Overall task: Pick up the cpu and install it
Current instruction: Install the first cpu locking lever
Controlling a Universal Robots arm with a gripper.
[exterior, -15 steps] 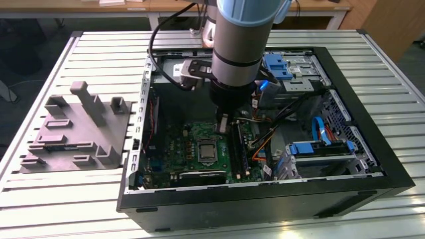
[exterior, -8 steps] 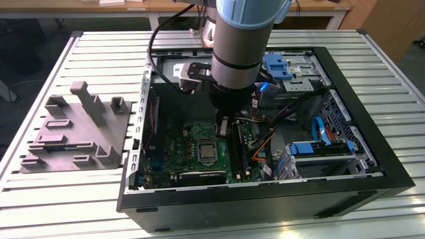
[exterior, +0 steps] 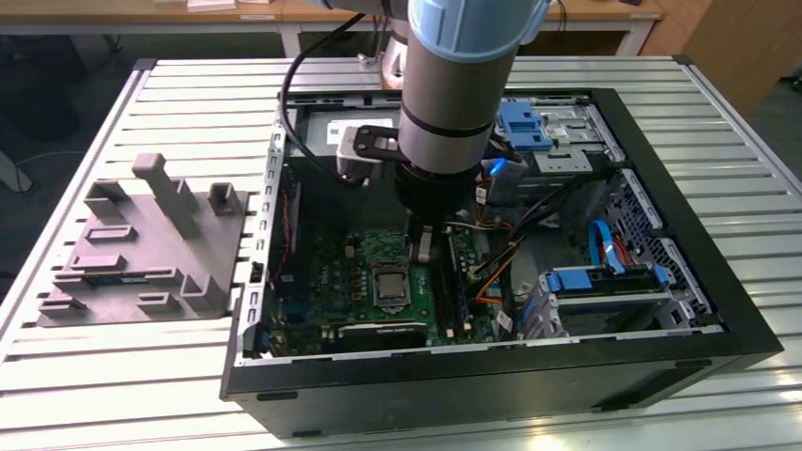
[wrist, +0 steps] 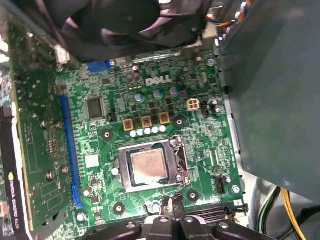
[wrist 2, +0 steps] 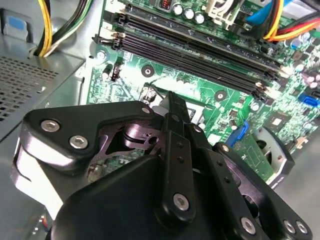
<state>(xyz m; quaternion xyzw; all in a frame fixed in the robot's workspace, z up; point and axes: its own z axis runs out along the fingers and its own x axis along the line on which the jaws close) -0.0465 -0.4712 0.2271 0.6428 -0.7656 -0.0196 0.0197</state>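
The arm is down inside the open computer case (exterior: 677, 310), its gripper (exterior: 425, 246) hanging just above the green motherboard (exterior: 357, 272) near the middle of the box. In the first wrist view the cpu (wrist: 148, 165) sits flat in the metal-framed socket (wrist: 150, 165), silvery top facing up, and nothing is on it. The fingertips (wrist: 171, 206) come together at about six o'clock from the socket, just off its frame, apart from the chip. In the second wrist view the gripper (wrist 2: 172, 107) shows its fingers pressed together into one dark blade with nothing pinched between them, hanging over the board beside the long black memory slots (wrist 2: 200, 55). From the exterior view the socket (exterior: 390, 282) lies at roughly eight o'clock from the fingers, close by. A black fan (wrist: 130, 20) sits beyond the socket in the first wrist view. Outside the case, on the slatted table (exterior: 126, 376), a grey fixture block (exterior: 138, 249) stands well apart at nine o'clock.
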